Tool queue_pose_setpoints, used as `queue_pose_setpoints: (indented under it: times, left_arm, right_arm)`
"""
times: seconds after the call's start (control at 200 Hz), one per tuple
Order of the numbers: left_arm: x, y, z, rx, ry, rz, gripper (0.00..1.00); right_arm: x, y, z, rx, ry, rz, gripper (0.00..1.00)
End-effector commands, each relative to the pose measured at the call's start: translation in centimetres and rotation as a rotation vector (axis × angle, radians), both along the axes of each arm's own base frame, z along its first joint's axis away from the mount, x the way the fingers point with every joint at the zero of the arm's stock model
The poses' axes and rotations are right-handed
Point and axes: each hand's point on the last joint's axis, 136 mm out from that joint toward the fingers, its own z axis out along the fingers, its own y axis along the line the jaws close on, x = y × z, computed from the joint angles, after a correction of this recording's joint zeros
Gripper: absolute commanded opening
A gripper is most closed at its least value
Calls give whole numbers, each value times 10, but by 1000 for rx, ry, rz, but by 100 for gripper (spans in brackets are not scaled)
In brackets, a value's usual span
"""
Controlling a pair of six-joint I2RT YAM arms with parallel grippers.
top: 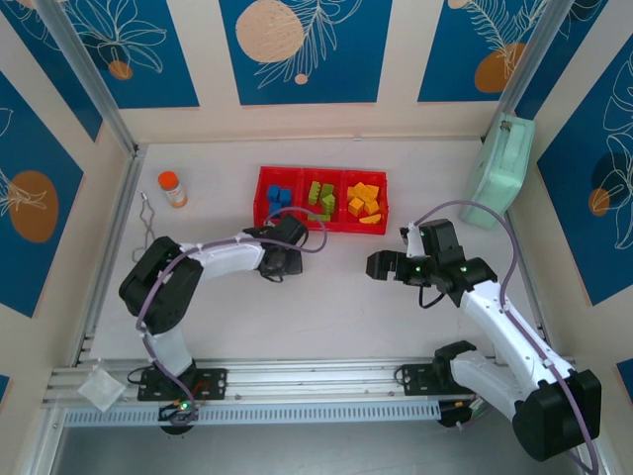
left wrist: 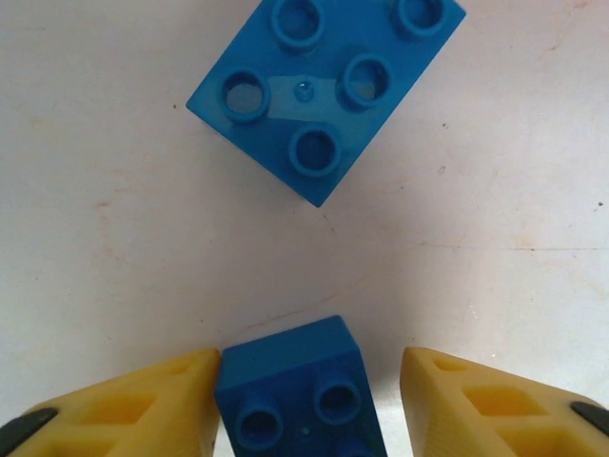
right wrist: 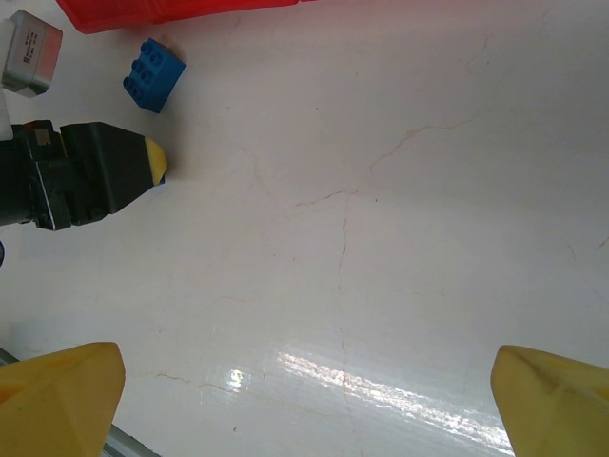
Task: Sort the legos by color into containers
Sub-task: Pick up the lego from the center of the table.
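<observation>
In the left wrist view a blue lego [left wrist: 297, 386] lies on the table between the yellow fingers of my left gripper [left wrist: 309, 381]. The left finger touches it and a gap remains at the right finger. A second blue lego [left wrist: 324, 90] lies just ahead. From above, the left gripper [top: 280, 259] sits just below the red tray [top: 259, 198], whose compartments hold blue [top: 280, 196], green [top: 320, 198] and orange [top: 363, 203] legos. My right gripper [top: 381, 265] stands wide open over bare table [right wrist: 306, 381], with the loose blue lego [right wrist: 153, 74] to its far left.
An orange-capped bottle [top: 173, 188] and a bent wire piece [top: 148, 220] stand left of the tray. A mint-green case [top: 499, 173] leans at the right wall. A white cloth [top: 102, 388] lies on the front rail.
</observation>
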Motion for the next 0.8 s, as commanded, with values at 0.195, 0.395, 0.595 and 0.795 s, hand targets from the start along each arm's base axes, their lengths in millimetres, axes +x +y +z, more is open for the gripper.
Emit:
queue_pose_setpoints:
  times: [0.195,0.395,0.595,0.795]
  left_arm:
    - [-2,7,-9,81,13,-40,37]
    - [3,0,17,37,-73,-102,19]
    - [19,17,80,122,-198,-125,18]
    - [68,29,124,147,-285,-121,17]
  right_arm:
    - [-2,2,4,17,2,8,99]
    - [-3,0,4,15,2,3,99]
    - [-2,-3,8,-2,-13,-8,99]
    - [-3,-4,10,-3,-23,-14,99]
